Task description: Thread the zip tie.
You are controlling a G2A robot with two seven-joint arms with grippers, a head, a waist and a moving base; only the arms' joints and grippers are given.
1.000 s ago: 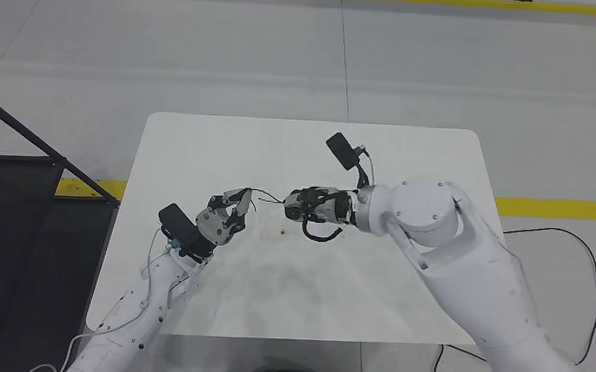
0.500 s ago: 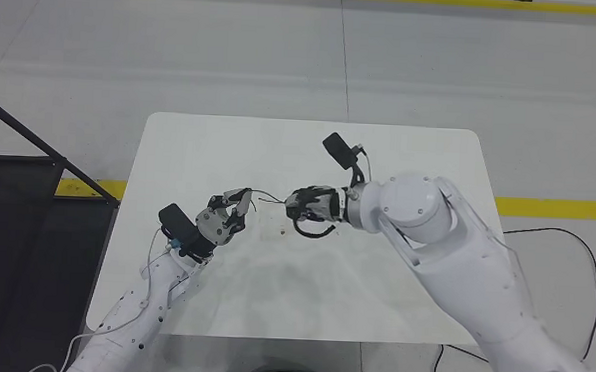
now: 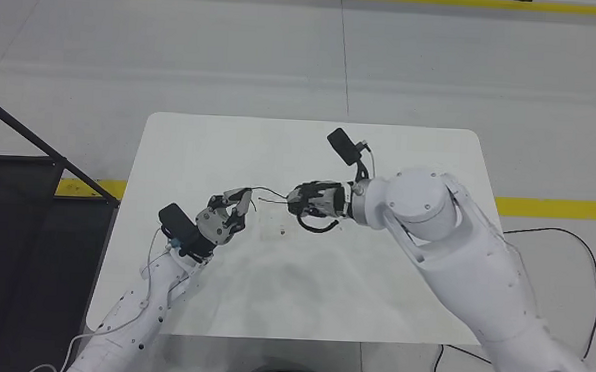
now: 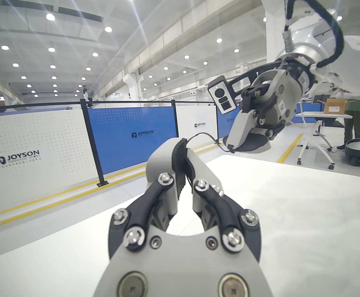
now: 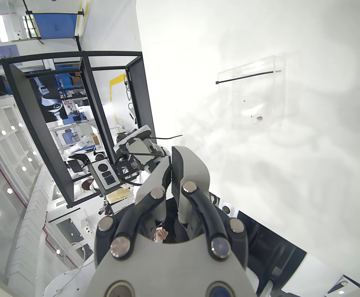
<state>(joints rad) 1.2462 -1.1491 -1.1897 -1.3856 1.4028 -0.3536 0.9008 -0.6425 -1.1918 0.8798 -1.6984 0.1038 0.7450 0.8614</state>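
My left gripper (image 3: 243,199) (image 4: 182,146) is shut on a thin black zip tie (image 4: 203,134) above the middle of the white table (image 3: 404,291). The strap (image 3: 270,195) arcs from its pads toward my right gripper (image 3: 294,199) (image 4: 238,146). The strap's other end lies right at that gripper's fingertip in the left wrist view; I cannot tell whether they touch. In the right wrist view the right gripper (image 5: 171,157) is shut, and a tip of strap is in view by its fingertips.
A second black zip tie (image 5: 247,76) lies across a clear plastic box (image 5: 253,98) on the table beyond the grippers. A black frame (image 3: 20,144) stands off the table's left side. The near half of the table is bare.
The right wrist has turned and shifted slightly. The left arm has stayed where it was.
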